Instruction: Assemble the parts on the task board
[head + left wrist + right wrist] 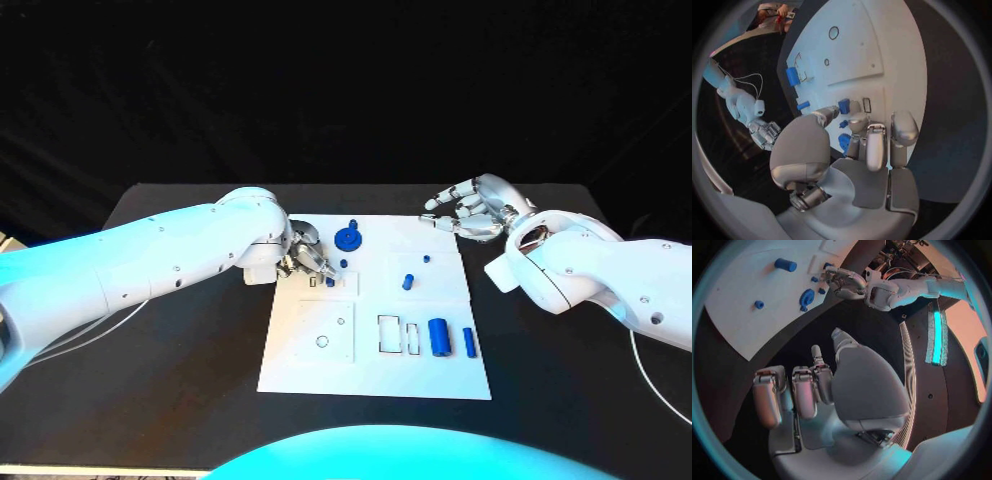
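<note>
Head view: left hand (306,255) at left edge of white task board (433,375), fingers curled down onto small blue part (330,282) by a slot; can't tell if actually pinched. Right hand (469,210) over table (173,400) just past board's far right corner, fingers apart, holding nothing. Blue disc part (349,239) far centre, small peg (410,281) mid-board, blue cylinder (438,338) and slim bar (469,342) near right.
</note>
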Tool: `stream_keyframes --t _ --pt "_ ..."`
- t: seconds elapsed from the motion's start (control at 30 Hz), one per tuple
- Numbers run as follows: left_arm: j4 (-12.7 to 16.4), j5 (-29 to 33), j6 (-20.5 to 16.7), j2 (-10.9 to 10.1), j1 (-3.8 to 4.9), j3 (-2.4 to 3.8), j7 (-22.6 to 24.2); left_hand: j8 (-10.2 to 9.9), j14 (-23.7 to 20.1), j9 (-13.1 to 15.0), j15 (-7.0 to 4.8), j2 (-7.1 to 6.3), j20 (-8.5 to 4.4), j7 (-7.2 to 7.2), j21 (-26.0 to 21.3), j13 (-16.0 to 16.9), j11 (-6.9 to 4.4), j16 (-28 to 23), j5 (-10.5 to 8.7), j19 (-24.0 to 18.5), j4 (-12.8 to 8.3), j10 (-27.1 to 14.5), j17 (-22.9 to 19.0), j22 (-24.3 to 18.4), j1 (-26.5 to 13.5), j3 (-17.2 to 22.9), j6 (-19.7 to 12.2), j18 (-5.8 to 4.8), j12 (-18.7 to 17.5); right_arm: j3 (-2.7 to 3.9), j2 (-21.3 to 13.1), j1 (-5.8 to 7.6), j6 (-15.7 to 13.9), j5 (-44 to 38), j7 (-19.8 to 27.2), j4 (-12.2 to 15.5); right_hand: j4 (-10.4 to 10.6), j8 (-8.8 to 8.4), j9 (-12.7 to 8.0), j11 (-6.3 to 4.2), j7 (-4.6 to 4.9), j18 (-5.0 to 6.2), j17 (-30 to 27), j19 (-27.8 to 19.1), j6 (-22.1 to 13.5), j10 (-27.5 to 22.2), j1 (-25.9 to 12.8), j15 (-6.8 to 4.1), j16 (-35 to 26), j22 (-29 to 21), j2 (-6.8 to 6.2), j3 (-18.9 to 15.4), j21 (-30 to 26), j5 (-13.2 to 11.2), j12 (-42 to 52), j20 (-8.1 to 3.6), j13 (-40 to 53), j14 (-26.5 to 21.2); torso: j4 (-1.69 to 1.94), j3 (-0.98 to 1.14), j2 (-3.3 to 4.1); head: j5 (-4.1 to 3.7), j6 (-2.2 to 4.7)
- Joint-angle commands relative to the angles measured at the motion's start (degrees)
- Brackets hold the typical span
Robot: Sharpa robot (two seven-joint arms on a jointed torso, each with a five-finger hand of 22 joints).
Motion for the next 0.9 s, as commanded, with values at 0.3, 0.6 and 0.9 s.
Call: stream_keyframes --t 0.3,0.6,0.9 --pt "2.0 2.1 -2.9 -2.1 0.08 1.64 0.1 -0.8 4.6 0.4 -0.05 0.69 0.19 0.28 -0.9 -0.9 0.29 -0.1 -8.11 -0.3 2.5 -1.1 9.8 -0.9 -0.6 -6.1 -0.3 -0.94 -0.4 0.00 -0.1 -0.24 0.2 0.1 0.6 -0.1 0.1 0.17 -0.1 -0.43 -0.07 -0.38 12.6 6.0 -0.3 -0.2 -0.6 -0.46 -0.4 15.1 -0.08 -0.4 0.3 -0.2 -0.5 -0.23 8.6 5.4 0.10 0.01 -0.08 -0.02 0.39" --pt "1.5 4.8 -4.3 -3.5 0.26 2.99 0.4 -2.1 4.0 0.3 0.44 1.97 0.57 1.02 -2.3 -2.8 0.91 -1.2 -10.74 -2.1 2.5 -2.9 8.0 -3.6 0.9 -9.0 -2.1 -0.43 -1.9 0.00 -0.2 -0.37 0.2 0.2 0.6 -0.1 0.1 0.15 -0.1 -0.41 -0.05 -0.38 12.6 6.0 -0.4 -0.3 -0.8 -0.45 -0.4 15.1 -0.10 -0.5 0.3 -0.3 -0.6 -0.23 8.6 5.4 0.05 0.02 0.00 -0.05 0.74" --pt "-2.3 4.6 -5.0 -3.5 2.37 3.47 1.0 -6.7 3.5 -2.1 1.99 3.73 1.98 3.12 -3.3 -4.4 2.74 -2.0 -10.04 -3.3 2.4 -5.1 6.6 -5.1 4.4 -10.8 -5.7 -0.12 -2.7 0.00 -0.3 -0.40 0.2 0.2 0.6 -0.2 0.1 0.15 -0.1 -0.41 -0.05 -0.38 12.5 6.0 -0.4 -0.3 -0.8 -0.45 -0.4 15.1 -0.07 -0.5 0.3 -0.2 -0.7 -0.23 8.5 5.4 0.01 0.08 0.08 0.08 1.00"
